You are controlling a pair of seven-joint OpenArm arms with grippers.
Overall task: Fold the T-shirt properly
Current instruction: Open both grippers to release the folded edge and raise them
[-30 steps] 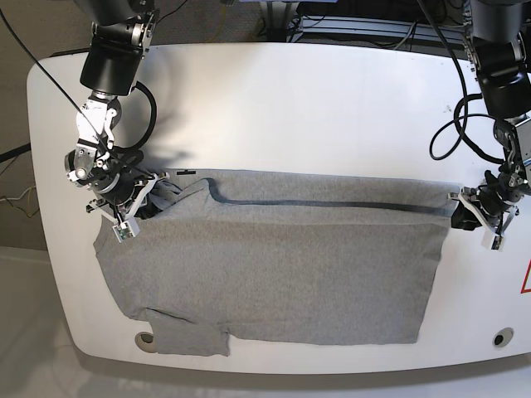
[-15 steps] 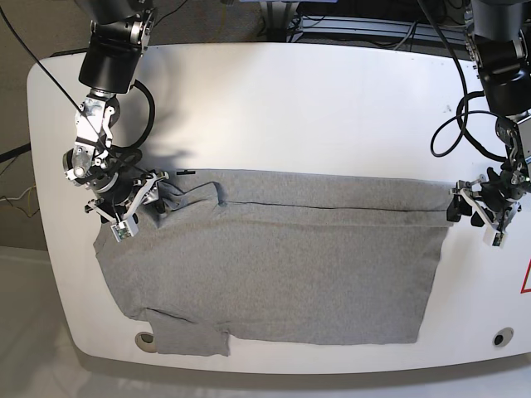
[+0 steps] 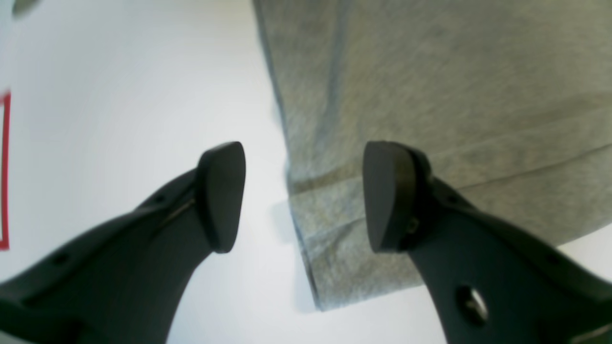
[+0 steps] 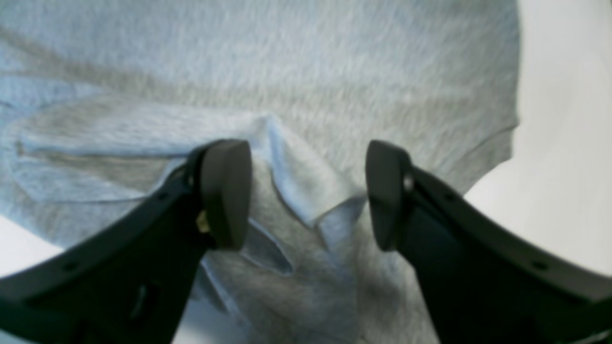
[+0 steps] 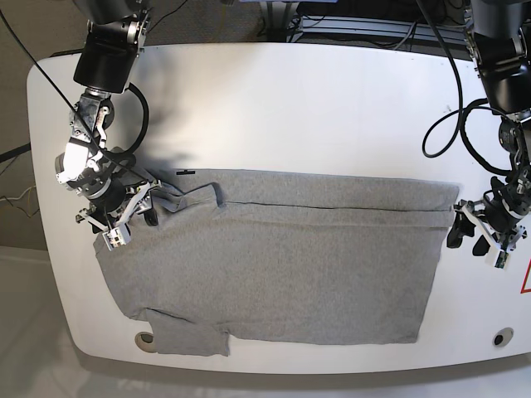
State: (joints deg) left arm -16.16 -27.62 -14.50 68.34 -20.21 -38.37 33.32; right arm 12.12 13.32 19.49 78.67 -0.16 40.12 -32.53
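Both claws have let go and backed outward: the left gripper (image 5: 481, 234) and right gripper (image 5: 126, 217) gape empty at opposite ends of the heather-grey cotton T-shirt (image 5: 274, 257), whose long axis runs between them.

A white rounded table (image 5: 332, 108) fills the view, with brownish floor (image 5: 33, 25) and a dark metal frame (image 5: 357, 29) behind.

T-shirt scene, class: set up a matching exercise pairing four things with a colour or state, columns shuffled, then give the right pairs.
Things:
1. T-shirt
2. table
3. left gripper
4. red marking

Descriptions:
A. white
B. at the table's edge
C. grey, spread flat
D. fingers open, beside the cloth's corner

Pairs: 1-C, 2-A, 3-D, 4-B
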